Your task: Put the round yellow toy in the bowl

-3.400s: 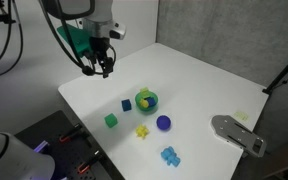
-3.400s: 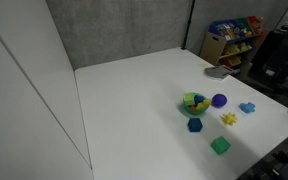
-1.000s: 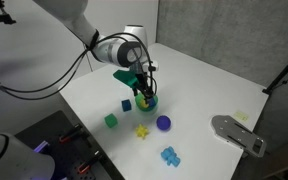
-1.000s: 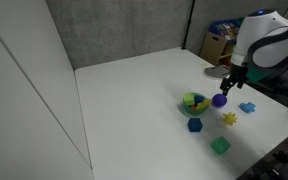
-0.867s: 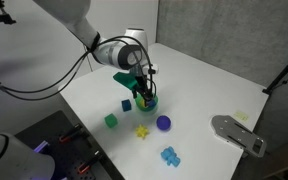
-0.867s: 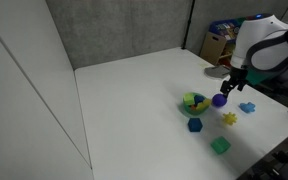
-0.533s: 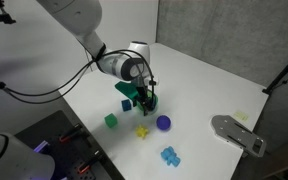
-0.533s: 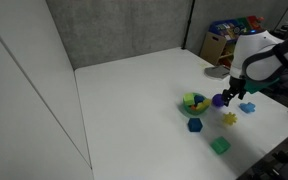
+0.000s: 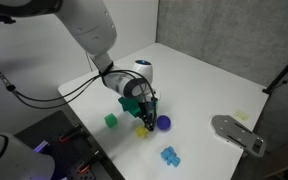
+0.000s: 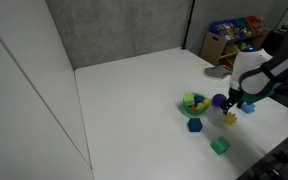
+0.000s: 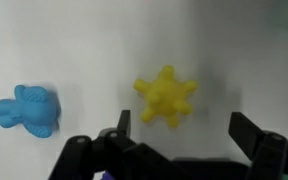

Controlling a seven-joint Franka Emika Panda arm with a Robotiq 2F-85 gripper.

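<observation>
Task's thing: the round yellow toy [image 11: 166, 97] lies on the white desk [image 9: 214, 80]. It is not in the bowl [image 10: 194, 102] yet.
Position of toy: in an exterior view it sits near the purple ball [image 10: 219, 100] and a little apart from the bowl, on the side of the ball. In the wrist view a blue toy [image 11: 29, 110] lies well to one side of it.
Gripper: the gripper [image 11: 180, 125] hangs above the yellow toy. Its two fingers [image 11: 122, 122] stand wide apart and nothing is held between them. The toy shows near the middle of the gap, slightly toward one finger.
Step in hand: I judge this is the approach before the grasp, so most of the task is not done.
How the toy will handle: it looks like small hard plastic, so probably light and stiff, not fragile. The outline has short rounded lumps all around, so the smooth surface may slip or turn under the fingers.
Where to take hold: across the thick middle body, with the fingers pressing between the lumps rather than on the tips.
Risk: the purple ball is near and may roll if a finger touches it on the way down.
Next move needs: a straight descent, then closing gently and a short lift toward the bowl.
</observation>
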